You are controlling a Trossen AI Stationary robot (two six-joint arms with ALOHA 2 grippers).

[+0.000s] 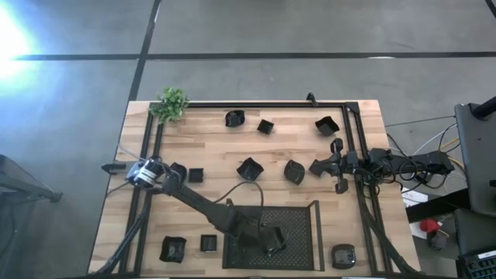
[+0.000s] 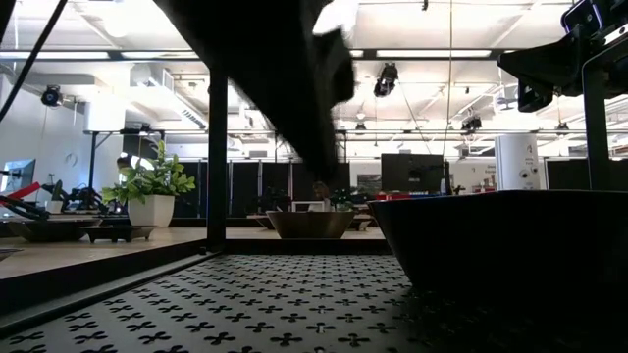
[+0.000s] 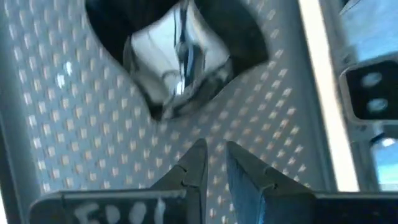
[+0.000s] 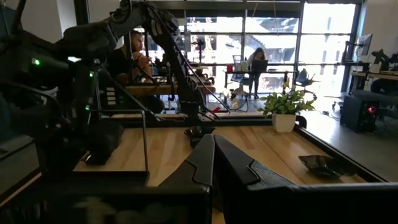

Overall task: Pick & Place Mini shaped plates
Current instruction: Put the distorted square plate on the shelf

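My left gripper (image 1: 271,239) hangs over the black mesh tray (image 1: 298,225), its fingers a narrow gap apart and empty (image 3: 214,163). Just beyond its fingertips a glossy black mini plate (image 3: 177,62) lies flat on the mesh. The same plate probably shows as the dark wall at the right of the low view (image 2: 491,245). Other mini plates lie on the wooden table, among them three near the far edge (image 1: 234,118) and two at the middle (image 1: 249,167). My right gripper (image 1: 318,167) waits shut at the table's right side.
A potted green plant (image 1: 172,103) stands at the far left corner. A black frame rail (image 1: 256,104) runs along the far edge and down both sides. More mini plates lie left of the tray (image 1: 173,248) and at its right (image 1: 343,256). The tray has a raised wall (image 1: 315,232).
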